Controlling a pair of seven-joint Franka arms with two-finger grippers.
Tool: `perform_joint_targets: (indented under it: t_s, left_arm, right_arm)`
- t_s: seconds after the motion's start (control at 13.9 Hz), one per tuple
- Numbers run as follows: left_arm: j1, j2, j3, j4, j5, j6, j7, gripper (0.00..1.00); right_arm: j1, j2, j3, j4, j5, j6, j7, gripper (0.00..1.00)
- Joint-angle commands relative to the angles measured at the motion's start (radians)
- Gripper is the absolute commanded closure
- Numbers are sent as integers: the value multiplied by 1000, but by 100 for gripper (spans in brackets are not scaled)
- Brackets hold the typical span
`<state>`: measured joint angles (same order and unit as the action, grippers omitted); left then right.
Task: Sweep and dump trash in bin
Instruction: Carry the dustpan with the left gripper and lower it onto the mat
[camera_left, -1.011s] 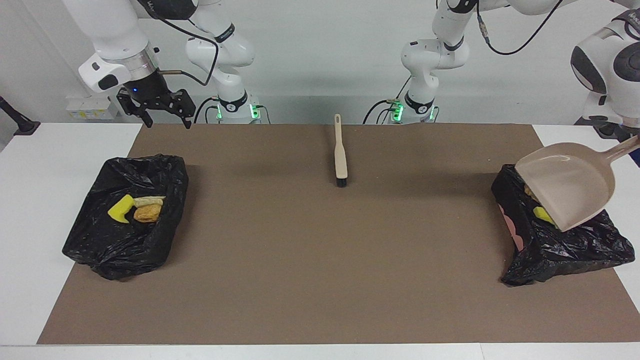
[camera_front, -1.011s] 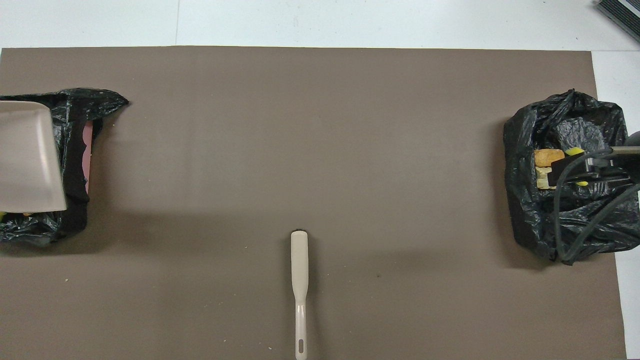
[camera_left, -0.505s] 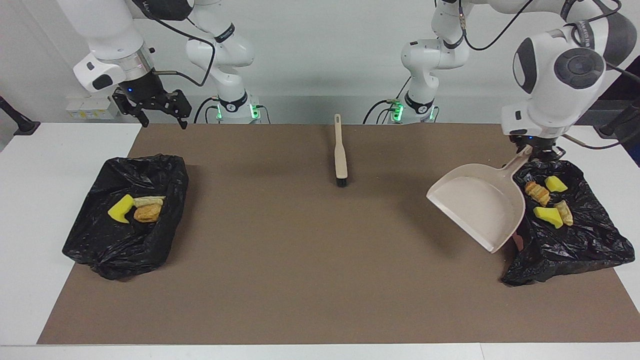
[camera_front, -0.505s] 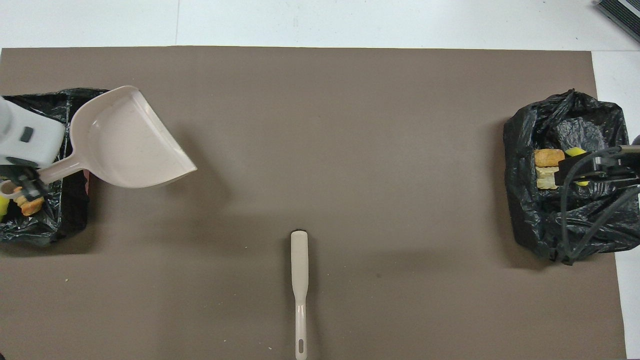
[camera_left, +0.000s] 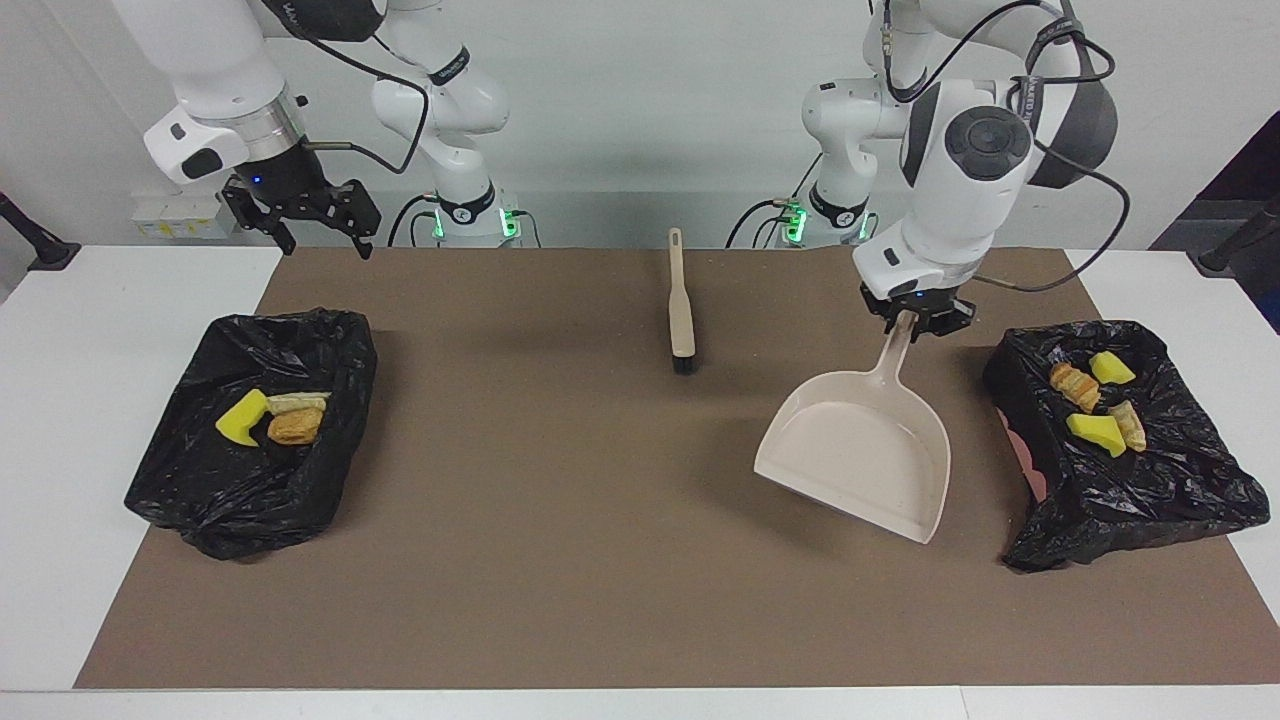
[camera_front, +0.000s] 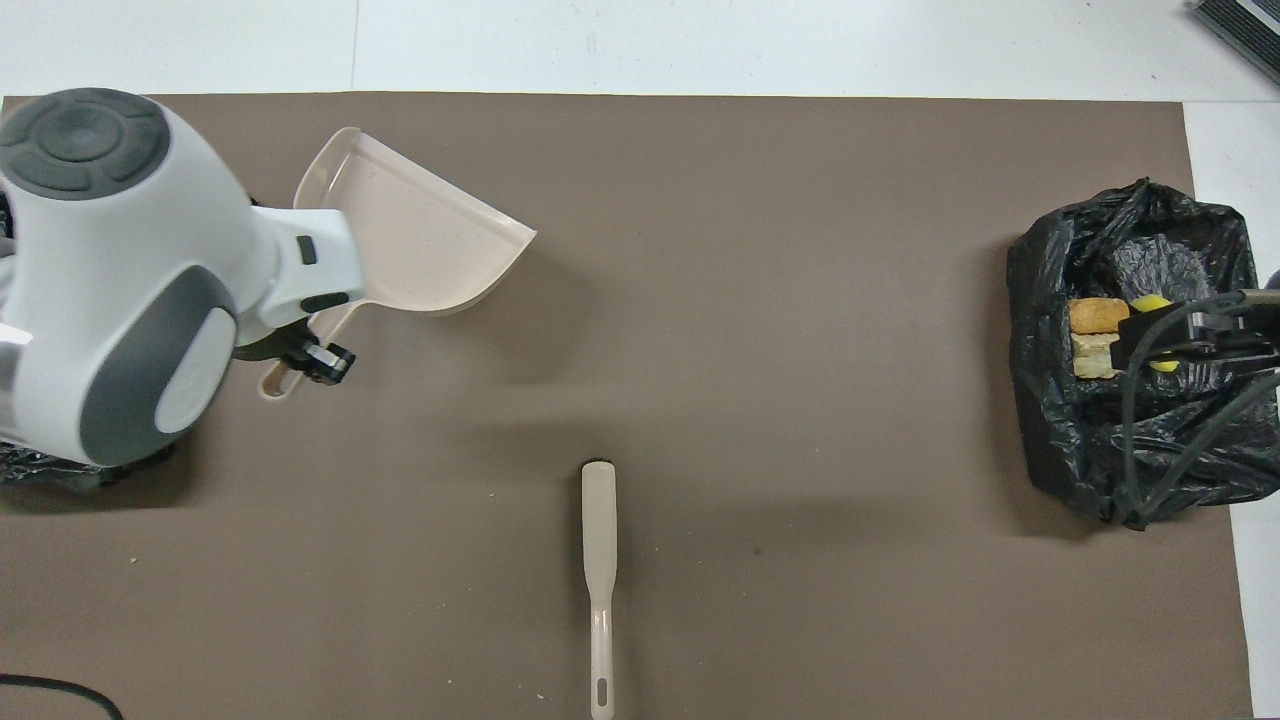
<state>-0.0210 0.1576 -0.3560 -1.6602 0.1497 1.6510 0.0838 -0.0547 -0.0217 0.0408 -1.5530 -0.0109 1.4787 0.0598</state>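
Dustpan (camera_left: 860, 460) moved off bin | trash (camera_left: 1095, 400): yellow-green, orange-brown lumps

White table (camera_left: 60, 420) under brown mat (camera_left: 560, 520) bearing brush (camera_left: 681, 310), two bins (camera_left: 250, 450).

I'm swinging the left gripper (camera_left: 915, 322) and its dustpan (camera_left: 860, 455) off the bin (camera_left: 1150, 480), toward the table's middle, uncovering the trash (camera_left: 1095, 400).
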Motion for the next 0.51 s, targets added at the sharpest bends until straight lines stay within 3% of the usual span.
perform_joint_targets:
  t_s: [0.0, 0.43]
  left_arm:
    - [-11, 92, -87, 3, -13, 117, -273, 100]
    - [-92, 204, -162, -6, 2, 311, -593, 100]
  right_arm:
    - [-5, -7, 7, -9, 0, 17, 18, 0]
    - [-5, -7, 7, -10, 2, 17, 18, 0]
